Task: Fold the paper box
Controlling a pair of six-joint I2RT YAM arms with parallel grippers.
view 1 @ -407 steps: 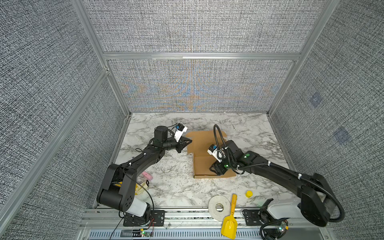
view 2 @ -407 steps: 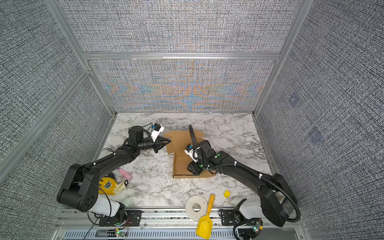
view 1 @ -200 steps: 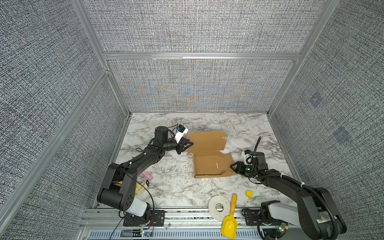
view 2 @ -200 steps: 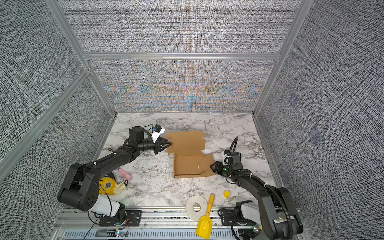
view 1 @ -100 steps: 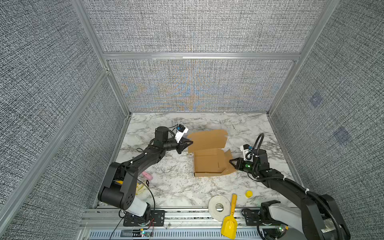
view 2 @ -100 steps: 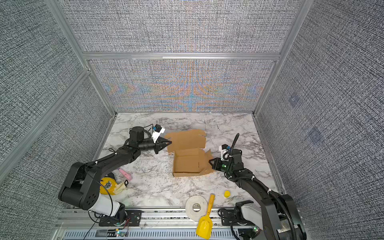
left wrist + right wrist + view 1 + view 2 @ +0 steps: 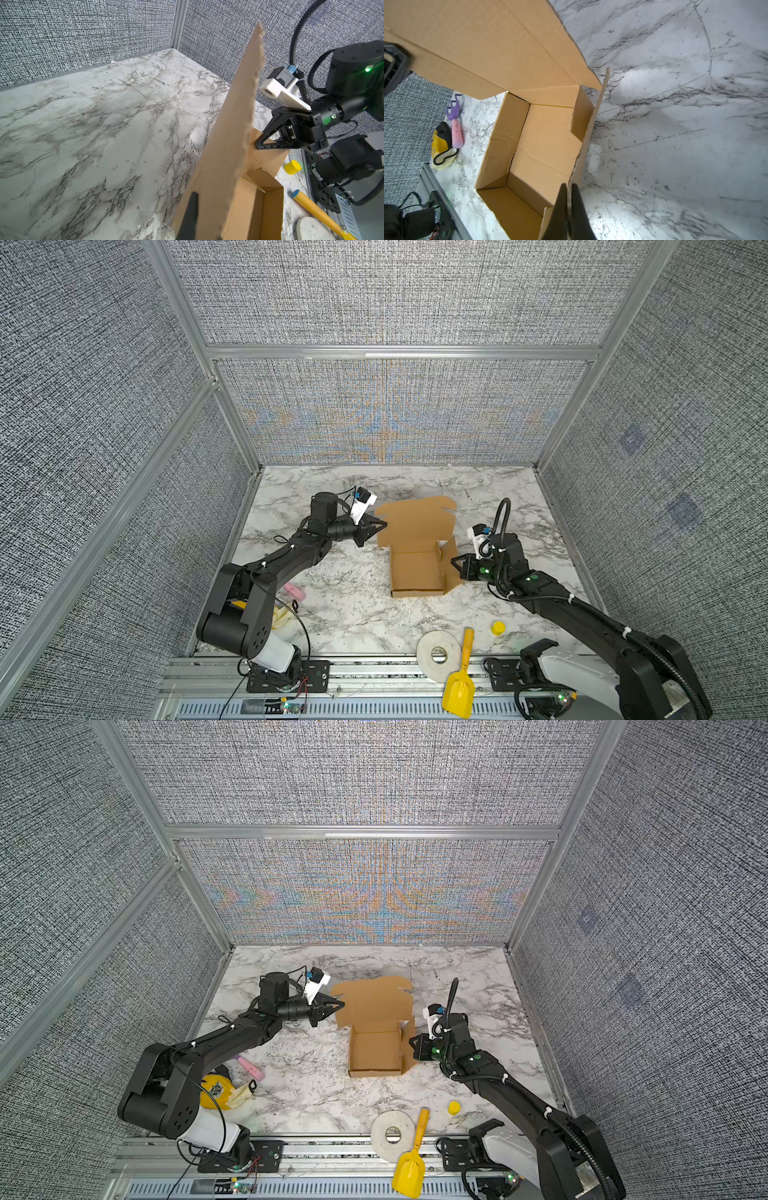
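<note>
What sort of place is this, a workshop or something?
Probably a robot test booth in a lab: grey fabric walls on aluminium framing enclose a marble-look tabletop, and a left arm and right arm reach to a paper box.

all views checked: i read no text, label, brand or number; emblem on yellow pouch [image 7: 214, 1096] illegible.

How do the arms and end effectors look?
The left arm and right arm are black, with white bases and cable ties; the right carries a ribbed hose and green lights. The left end effector and right end effector have black triangular fingers and white camera mounts.
</note>
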